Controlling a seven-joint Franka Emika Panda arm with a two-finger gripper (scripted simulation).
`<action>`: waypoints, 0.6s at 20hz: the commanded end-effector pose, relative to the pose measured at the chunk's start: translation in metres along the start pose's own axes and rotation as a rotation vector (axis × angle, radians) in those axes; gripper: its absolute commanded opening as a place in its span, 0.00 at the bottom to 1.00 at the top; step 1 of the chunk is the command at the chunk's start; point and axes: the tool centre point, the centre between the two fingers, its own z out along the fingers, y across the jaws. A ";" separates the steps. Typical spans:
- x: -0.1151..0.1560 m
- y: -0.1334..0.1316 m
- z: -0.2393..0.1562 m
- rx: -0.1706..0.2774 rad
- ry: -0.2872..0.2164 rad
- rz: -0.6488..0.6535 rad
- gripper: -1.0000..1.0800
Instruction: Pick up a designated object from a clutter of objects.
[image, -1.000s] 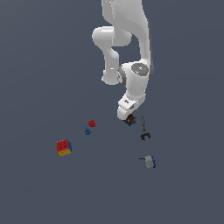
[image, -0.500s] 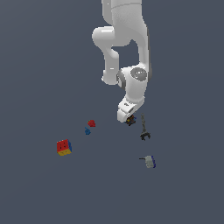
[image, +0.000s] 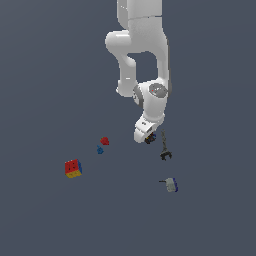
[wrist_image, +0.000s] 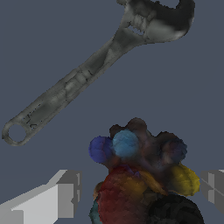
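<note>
The designated object (wrist_image: 144, 153) is a small dark lumpy item with blue, orange and yellow specks. In the wrist view it lies between my two fingers, with a narrow gap showing on one side. In the exterior view it (image: 150, 141) is a dark spot right under the hand. My gripper (image: 148, 138) is down at the floor over it, its jaws apart on either side; it also shows in the wrist view (wrist_image: 140, 192). The clutter lies around: the puzzle cube (image: 73, 168), red lump (image: 104, 141) and blue lump (image: 100, 149).
A dark grey wrench-like tool (image: 164, 147) lies close to the gripper on the exterior view's right, and fills much of the wrist view (wrist_image: 78, 85). A white-blue item (image: 171, 185) lies further towards the front. The floor is plain dark grey.
The arm's wrist has sunk lower, bringing the hand down over the speckled item. The objects on the floor have not moved.
</note>
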 end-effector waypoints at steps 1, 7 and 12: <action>-0.003 -0.001 0.005 0.005 -0.008 0.002 0.00; -0.003 -0.001 0.005 0.005 -0.008 0.002 0.00; 0.000 0.000 0.000 -0.002 0.001 0.000 0.00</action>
